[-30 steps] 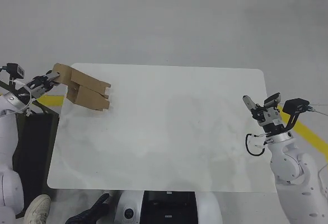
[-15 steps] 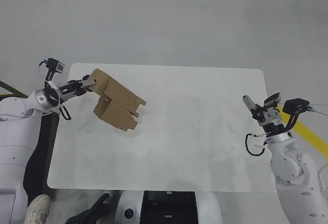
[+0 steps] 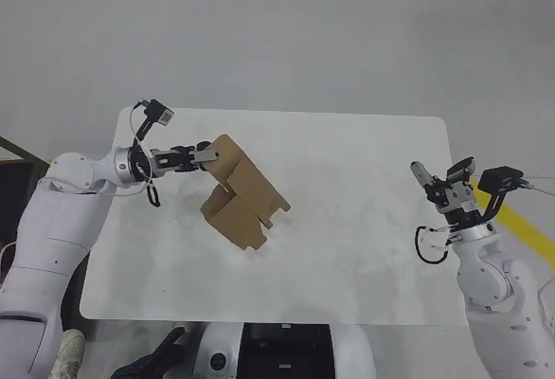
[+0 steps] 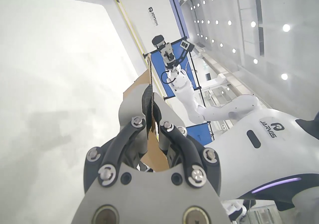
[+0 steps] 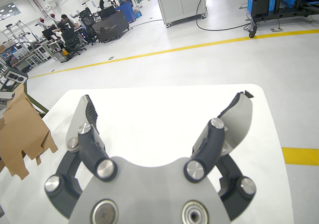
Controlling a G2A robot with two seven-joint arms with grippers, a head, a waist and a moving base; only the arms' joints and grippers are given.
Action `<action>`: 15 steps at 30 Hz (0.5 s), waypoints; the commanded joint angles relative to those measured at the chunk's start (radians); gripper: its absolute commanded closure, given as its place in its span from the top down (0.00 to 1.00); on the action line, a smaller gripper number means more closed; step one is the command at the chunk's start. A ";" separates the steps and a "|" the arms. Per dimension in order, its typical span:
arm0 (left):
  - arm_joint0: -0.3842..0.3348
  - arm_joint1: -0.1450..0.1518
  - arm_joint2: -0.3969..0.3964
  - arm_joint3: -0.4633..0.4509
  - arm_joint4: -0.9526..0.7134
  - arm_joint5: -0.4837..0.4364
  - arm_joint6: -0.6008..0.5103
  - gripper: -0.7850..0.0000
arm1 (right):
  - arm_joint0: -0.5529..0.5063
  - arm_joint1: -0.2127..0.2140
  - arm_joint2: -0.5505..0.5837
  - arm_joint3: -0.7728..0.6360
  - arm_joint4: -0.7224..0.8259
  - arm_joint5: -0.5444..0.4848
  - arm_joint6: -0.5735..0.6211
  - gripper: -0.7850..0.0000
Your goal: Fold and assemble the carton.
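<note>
1. The table (image 3: 353,265): your carton sits over its 9 o'clock half. Judged from here, if you set it down too near that edge, a loose panel can overhang and drag the whole piece off.
2. The carton (image 3: 249,185) hangs tilted from one corner, half-opened, with its free flaps pointing toward 5 o'clock. I cannot tell whether the lowest flap touches the table. If you lower it at this slant, a flap can catch the surface and bend the wrong way, creasing where no fold belongs.
3. Your left gripper (image 4: 149,100) is pinched on a thin cardboard edge at the carton's 10 o'clock corner. It is a narrow hold far from the carton's middle, so a quick swing may let the carton pivot, slip or tear at that edge.
4. Your right gripper (image 5: 165,103) is spread wide and holds nothing. It sits at the table's 3 o'clock edge, well apart from the carton. Bring it in carelessly and a fingertip can jab a panel — enough to knock the carton out of the left pinch.
</note>
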 commanded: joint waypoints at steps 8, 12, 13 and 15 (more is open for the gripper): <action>-0.065 -0.043 0.137 -0.023 -0.025 -0.014 0.014 0.00 | 0.000 0.000 0.000 0.000 0.000 0.000 0.000 1.00; -0.078 -0.051 0.156 -0.040 -0.036 -0.015 0.015 0.00 | 0.000 0.000 0.000 0.000 0.000 0.000 0.000 1.00; -0.078 -0.051 0.156 -0.040 -0.036 -0.015 0.015 0.00 | 0.000 0.000 0.000 0.000 0.000 0.000 0.000 1.00; -0.078 -0.051 0.156 -0.040 -0.036 -0.015 0.015 0.00 | 0.000 0.000 0.000 0.000 0.000 0.000 0.000 1.00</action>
